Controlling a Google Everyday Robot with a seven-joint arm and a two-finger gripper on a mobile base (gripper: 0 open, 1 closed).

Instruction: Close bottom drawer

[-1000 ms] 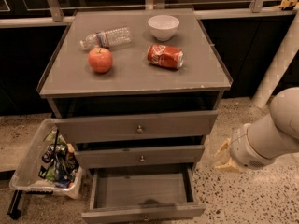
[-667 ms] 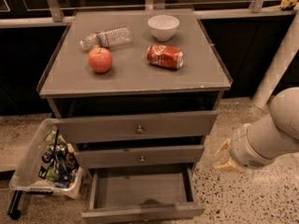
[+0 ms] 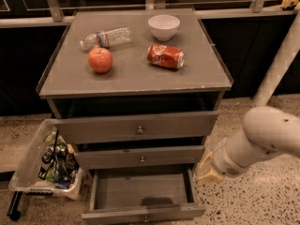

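Bin, far left: clear plastic bin (image 3: 29, 165) on the speckled floor, touching the desk's left side, with coloured packets inside.
Desk: grey-brown wooden desk (image 3: 136, 78) with three drawers and a raised lip around its top.
Bottle: clear plastic water bottle (image 3: 106, 36) lying on its side, back left of the top.
Apple: red round apple (image 3: 100, 60) just in front of the bottle, apart from it.
Bowl: small white round bowl (image 3: 164, 26), upright, at the back right of centre.
Can: red drinks can (image 3: 165, 56) on its side, in front of the bowl.
Top drawer: tallest grey-brown drawer front (image 3: 136, 127), standing a little proud of the frame, round knob at centre.
Middle drawer: mid-sized grey-brown drawer front (image 3: 140, 156), also slightly out.
Bottom drawer: lowest grey-brown wooden drawer (image 3: 140, 187), pulled well out toward the camera; flat tray bare (a dark shadow lies near its front), slim front panel at the lower edge of view.
Pincer: yellowish pincer (image 3: 207, 171) on the white arm (image 3: 265, 137), low, just beside the bottom drawer's right rear corner; contact unclear, and I cannot tell its state.
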